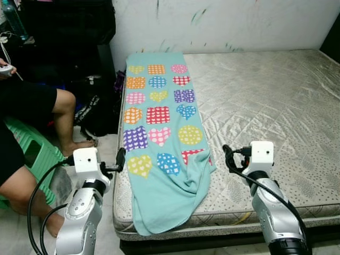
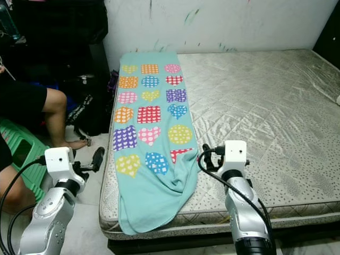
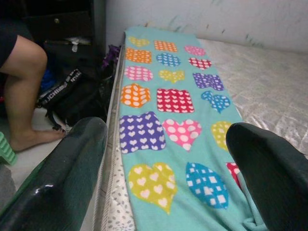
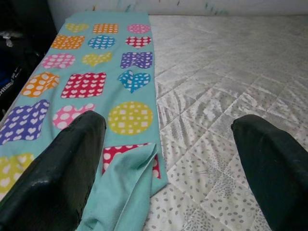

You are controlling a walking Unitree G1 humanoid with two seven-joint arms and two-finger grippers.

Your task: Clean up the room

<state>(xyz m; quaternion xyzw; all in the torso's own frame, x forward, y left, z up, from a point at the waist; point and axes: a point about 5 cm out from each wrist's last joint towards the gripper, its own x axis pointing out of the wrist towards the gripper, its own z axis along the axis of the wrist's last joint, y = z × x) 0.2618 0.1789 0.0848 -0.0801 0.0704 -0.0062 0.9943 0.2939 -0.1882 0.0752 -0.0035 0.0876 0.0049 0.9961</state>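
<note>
Mattress (image 1: 276, 111) bears blanket (image 1: 159, 133) lengthwise, wall to foot edge.

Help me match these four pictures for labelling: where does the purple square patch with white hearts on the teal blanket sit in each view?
Left eye view: purple patch, left of the pink heart.
Right eye view, above the yellow heart.
Left wrist view, lower centre.
Right wrist view, at the edge.
Shared landmark: the pink heart beside it.
</note>
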